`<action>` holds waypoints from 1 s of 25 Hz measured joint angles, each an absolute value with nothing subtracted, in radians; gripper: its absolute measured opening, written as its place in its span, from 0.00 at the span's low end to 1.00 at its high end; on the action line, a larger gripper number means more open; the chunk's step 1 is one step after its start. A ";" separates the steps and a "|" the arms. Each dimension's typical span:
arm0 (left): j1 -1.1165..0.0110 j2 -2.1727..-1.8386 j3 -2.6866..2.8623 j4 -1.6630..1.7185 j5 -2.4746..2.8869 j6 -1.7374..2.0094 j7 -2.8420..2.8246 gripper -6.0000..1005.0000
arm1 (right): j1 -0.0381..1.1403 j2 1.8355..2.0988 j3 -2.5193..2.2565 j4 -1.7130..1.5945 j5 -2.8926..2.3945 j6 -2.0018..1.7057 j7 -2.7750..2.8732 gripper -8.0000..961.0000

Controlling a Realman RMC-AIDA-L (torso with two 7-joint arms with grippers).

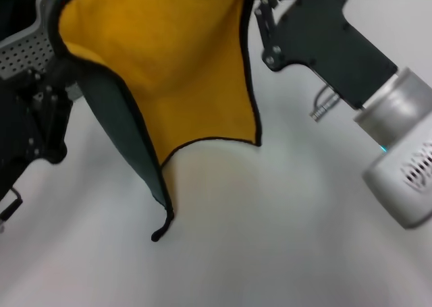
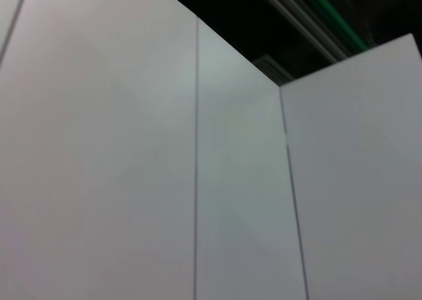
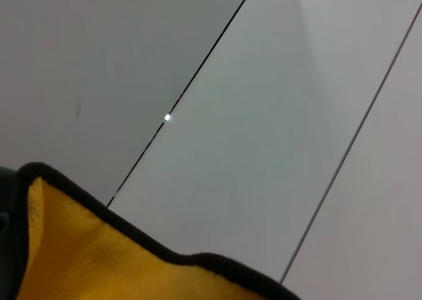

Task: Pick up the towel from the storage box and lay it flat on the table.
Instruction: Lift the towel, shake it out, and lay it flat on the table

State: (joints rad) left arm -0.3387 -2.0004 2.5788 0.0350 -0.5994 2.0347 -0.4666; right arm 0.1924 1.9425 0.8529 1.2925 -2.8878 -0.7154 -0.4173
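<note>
Right gripper (image 1: 260, 13) (shut) and left gripper (image 1: 47, 98) (jaw state cannot be told) flank the towel (image 1: 162, 71), hanging yellow-side near, above the table (image 1: 283, 239).

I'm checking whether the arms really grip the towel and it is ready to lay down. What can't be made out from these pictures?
- Top edge of the towel: cut off by the head view's upper edge, so the left grip doesn't show.
- Right gripper: fingertips cut off by the frame.
- Left gripper: dark and partly out of frame.
- Storage box: only a perforated corner shows.
- Left wrist view: only white wall panels and a dark space beyond, no towel.
</note>
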 joint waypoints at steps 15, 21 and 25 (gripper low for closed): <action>-0.286 -1.876 2.578 0.117 -0.419 2.045 -0.553 0.01 | 0.003 1.755 0.777 1.579 -2.966 -0.646 -0.390 0.02; -0.264 -1.822 2.571 0.269 -0.308 2.049 -0.492 0.01 | -0.050 1.717 0.745 1.621 -2.982 -0.724 -0.389 0.02; -0.251 -1.799 2.569 0.346 -0.248 2.050 -0.452 0.01 | -0.055 1.711 0.744 1.607 -2.982 -0.739 -0.350 0.02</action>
